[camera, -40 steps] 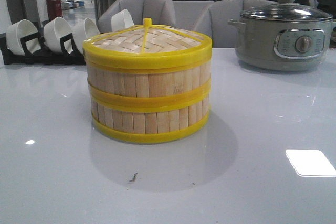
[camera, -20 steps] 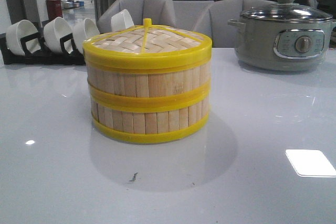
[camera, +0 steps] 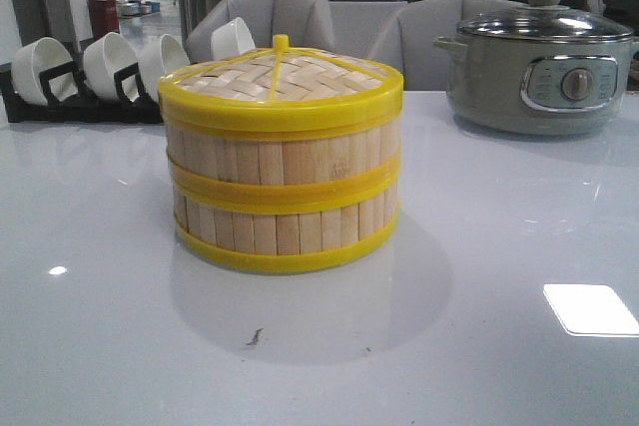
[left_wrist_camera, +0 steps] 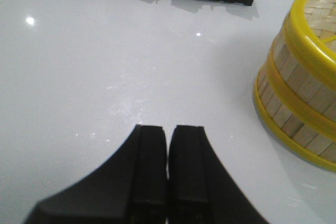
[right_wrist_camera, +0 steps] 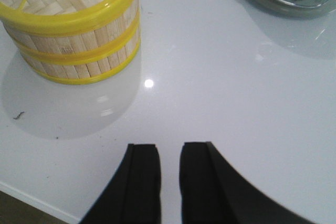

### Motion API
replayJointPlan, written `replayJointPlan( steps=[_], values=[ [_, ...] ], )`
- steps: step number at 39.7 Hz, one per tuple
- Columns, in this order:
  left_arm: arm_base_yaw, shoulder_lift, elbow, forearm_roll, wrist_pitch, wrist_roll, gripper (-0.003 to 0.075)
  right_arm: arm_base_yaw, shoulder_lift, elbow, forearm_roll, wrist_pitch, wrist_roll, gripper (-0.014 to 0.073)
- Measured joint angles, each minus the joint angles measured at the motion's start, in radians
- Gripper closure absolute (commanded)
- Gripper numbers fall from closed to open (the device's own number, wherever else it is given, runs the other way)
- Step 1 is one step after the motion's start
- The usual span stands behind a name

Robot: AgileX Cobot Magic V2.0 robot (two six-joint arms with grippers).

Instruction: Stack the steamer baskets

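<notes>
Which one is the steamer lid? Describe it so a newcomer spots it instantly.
Start at the white table: in its middle stand two stacked steamer baskets, rings of upright bamboo slats. The lid sits on top of them. Unlike the baskets, it is flat woven bamboo in a yellow rim, with a small yellow knob at its centre.

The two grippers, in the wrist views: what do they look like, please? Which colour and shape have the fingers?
Both look alike. The left gripper and the right gripper each have two matte black fingers, flat and squared at the tips and flaring wider toward the base. No cables, markings or labels show, and the arms themselves are out of view.
</notes>
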Motion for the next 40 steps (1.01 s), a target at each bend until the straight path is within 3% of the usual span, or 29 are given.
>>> replayJointPlan(
  steps=[40],
  values=[
    [0.000, 0.000, 0.000, 0.000, 0.000, 0.000, 0.0636, 0.000, 0.000, 0.000, -0.004, -0.128, 0.000, 0.0349]
  ],
)
